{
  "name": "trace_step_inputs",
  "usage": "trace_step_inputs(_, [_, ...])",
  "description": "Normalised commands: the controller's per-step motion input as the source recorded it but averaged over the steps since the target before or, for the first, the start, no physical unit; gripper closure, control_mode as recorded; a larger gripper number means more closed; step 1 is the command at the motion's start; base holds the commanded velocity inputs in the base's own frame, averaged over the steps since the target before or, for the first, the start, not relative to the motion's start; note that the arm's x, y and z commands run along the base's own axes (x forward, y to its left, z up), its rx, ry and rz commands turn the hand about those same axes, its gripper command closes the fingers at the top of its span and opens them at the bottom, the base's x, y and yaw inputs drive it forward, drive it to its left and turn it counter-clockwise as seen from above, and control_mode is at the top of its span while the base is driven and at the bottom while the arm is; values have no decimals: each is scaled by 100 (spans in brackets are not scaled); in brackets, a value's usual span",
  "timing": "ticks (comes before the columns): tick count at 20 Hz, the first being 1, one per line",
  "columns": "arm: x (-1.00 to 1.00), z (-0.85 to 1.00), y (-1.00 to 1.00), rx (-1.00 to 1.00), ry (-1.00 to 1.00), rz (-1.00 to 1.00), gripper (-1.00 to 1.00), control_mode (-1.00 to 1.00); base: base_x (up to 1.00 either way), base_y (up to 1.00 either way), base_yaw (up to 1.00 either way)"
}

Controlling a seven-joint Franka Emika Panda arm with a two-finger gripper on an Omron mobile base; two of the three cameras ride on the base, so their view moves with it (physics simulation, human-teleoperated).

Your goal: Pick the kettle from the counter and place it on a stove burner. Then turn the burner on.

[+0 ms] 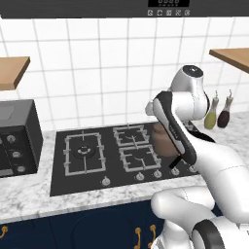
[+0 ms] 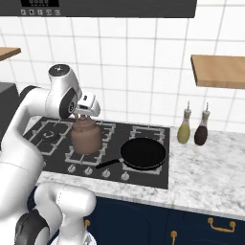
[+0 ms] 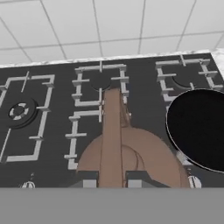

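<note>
While fingers (image 3: 111, 180) grip kettle (image 2: 86, 136), stove burner (image 1: 84, 152) lies unobstructed.

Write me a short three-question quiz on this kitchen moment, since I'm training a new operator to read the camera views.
1. True or false: the claw is shut on the kettle.
2. What sits on the right-hand burner, in the right base view? A) a black frying pan B) a toaster C) a bottle
3. Fill in: the large stove burner at the left of the cooktop has ____ on it.

Key: 1 true, it grips the handle over the middle burners. 2 A. 3 nothing.
</note>
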Motion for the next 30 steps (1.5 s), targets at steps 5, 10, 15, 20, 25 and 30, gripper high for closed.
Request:
trace_step_inputs(5, [27,-3,57,0,-2,-1,100,-100,0,0,0])
trace_step_inputs(10, [26,-16,74,2,0,-3,100,-100,0,0,0])
trace_step_inputs(15, [16,-16,34,19,0,3,100,-100,0,0,0])
trace_step_inputs(20, [10,-2,31,9,0,8,100,-100,0,0,0])
trace_step_inputs(25, [18,-2,71,0,0,9,100,-100,0,0,0])
trace_step_inputs(30, [33,-1,51,0,-7,5,100,-100,0,0,0])
